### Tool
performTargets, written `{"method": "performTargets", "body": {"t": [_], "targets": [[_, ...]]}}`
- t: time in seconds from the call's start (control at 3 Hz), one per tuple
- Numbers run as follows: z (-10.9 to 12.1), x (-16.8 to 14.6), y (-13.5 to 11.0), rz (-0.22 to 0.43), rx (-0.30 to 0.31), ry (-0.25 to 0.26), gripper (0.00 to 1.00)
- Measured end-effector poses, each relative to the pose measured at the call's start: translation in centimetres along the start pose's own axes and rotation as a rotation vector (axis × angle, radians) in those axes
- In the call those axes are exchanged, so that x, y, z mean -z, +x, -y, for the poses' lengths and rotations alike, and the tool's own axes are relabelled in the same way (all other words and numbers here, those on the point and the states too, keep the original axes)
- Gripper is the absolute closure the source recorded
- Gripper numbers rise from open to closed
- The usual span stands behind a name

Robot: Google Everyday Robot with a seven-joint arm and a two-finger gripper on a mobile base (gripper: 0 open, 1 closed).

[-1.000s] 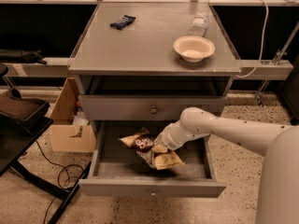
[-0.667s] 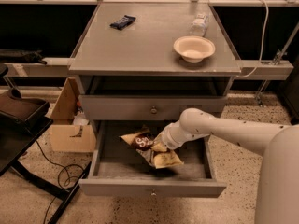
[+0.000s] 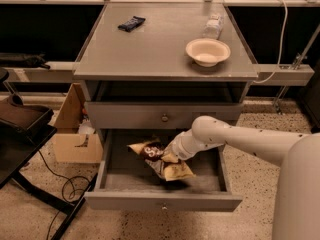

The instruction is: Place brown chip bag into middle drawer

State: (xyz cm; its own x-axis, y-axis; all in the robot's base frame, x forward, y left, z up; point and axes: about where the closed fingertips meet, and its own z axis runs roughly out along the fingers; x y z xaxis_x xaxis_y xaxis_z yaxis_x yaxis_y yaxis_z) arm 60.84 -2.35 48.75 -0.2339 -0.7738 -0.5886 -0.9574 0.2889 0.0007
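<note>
The brown chip bag (image 3: 159, 159), dark brown with pale yellow ends, lies crumpled on the floor of the open middle drawer (image 3: 120, 176), near its centre. My gripper (image 3: 169, 155) reaches down into the drawer from the right, at the end of the white arm, and sits right at the bag's upper right side. The arm's wrist hides the fingertips.
A closed grey drawer (image 3: 163, 117) sits above the open one. On the table top stand a cream bowl (image 3: 207, 51), a clear plastic bottle (image 3: 214, 25) and a small dark blue packet (image 3: 131, 23). A cardboard box (image 3: 75, 129) and cables (image 3: 65, 189) lie on the floor at the left.
</note>
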Motion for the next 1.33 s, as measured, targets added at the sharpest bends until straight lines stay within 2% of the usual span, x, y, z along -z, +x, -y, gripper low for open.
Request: {"method": "performTargets", "body": {"t": [0.33,0.67,1.0,1.33], "targets": [[0.0,0.0,0.0,0.0,0.0,0.0,0.08],[0.0,0.0,0.0,0.0,0.0,0.0,0.0],[-0.5,0.6,-0.6,0.013,0.025,-0.015,0.0],[-2.4,4.2,-1.2,0.029,0.085,0.009,0.0]]}}
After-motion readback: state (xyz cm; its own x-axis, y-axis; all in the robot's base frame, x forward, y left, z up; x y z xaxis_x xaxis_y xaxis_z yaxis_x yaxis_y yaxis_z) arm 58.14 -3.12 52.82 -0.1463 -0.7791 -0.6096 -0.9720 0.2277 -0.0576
